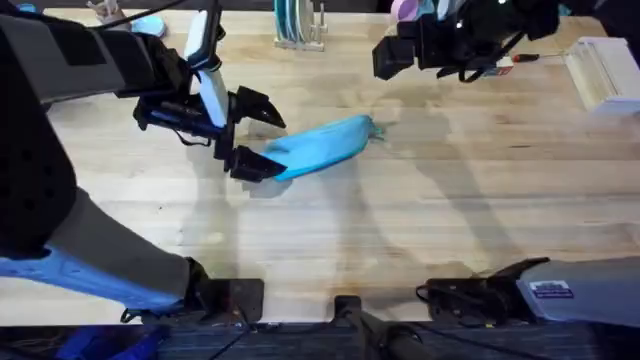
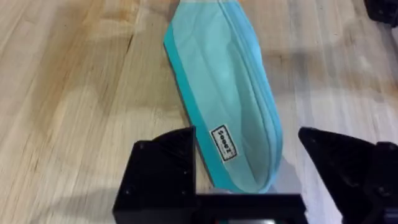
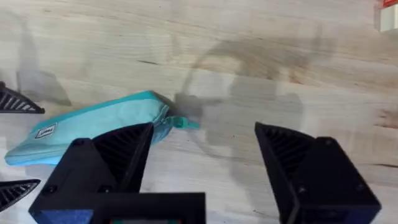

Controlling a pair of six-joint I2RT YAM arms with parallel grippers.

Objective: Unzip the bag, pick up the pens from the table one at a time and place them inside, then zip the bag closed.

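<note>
Lying flat near the middle of the table, the bag runs on a diagonal, its near end pointing toward the left arm and its far end, with the small zip pull, toward the right arm. The zip looks shut along its whole visible length in the left wrist view; a small white label with dark lettering sits on the side panel close to the near end. No pens are visible on the wood around the pouch. Left gripper sits at the near end of the bag, fingers spread wide, one fingertip on each side of the fabric tip; whether either pad touches the fabric cannot be told. Right gripper hangs above the table beyond the far end of the bag, well apart from it, fingers spread and holding nothing. At the far edge of the table stand a rack of blue-green plates, and toward the far right corner a white box.
</note>
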